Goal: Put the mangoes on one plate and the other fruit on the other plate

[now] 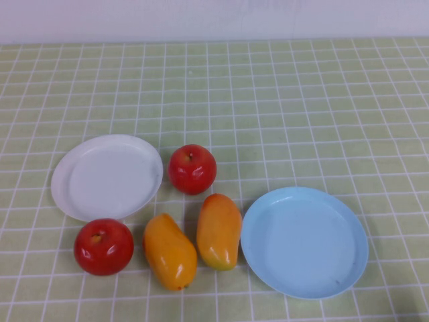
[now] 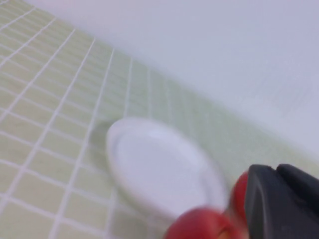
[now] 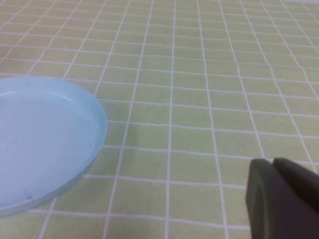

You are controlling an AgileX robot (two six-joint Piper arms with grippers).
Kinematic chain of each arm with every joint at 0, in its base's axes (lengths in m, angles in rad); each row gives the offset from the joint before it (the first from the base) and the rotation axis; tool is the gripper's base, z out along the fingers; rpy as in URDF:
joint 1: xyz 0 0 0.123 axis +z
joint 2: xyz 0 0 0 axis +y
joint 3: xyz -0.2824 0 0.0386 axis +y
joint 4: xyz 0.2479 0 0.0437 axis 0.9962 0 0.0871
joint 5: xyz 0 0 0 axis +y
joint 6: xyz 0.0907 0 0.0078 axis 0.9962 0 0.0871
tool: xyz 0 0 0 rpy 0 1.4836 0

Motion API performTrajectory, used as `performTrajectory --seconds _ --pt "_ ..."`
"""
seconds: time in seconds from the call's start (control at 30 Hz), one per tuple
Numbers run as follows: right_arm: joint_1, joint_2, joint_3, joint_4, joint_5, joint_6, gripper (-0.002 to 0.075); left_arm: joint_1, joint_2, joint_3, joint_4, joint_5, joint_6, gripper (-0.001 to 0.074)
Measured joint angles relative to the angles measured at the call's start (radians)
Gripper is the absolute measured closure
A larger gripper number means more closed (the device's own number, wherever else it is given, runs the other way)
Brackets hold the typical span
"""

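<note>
Both end effectors off the high view, grip can't tell; white plate (image 1: 107, 177) & blue plate (image 1: 305, 243) hold nothing.

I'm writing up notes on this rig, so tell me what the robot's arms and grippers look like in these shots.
Little shows. The high view contains neither arm. In each wrist view only a corner of the gripper appears: the left gripper is a matte black, rounded-edged block split by a seam, beside the white plate and a red apple; the right gripper is a similar dark grey-black block near the light blue plate. No cables or markings show.
</note>
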Motion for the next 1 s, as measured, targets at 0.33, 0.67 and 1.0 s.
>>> performTrajectory --seconds 0.33,0.67,1.0 --pt "0.000 0.000 0.000 0.000 0.000 0.000 0.0741 0.000 0.000 0.000 -0.101 -0.136 -0.085 0.0737" --pt "0.000 0.000 0.000 0.000 0.000 0.000 0.0741 0.000 0.142 -0.185 -0.069 0.120 -0.008 0.0737" --pt "0.000 0.000 0.000 0.000 0.000 0.000 0.0741 0.000 0.664 -0.701 -0.025 0.662 0.310 0.0736"
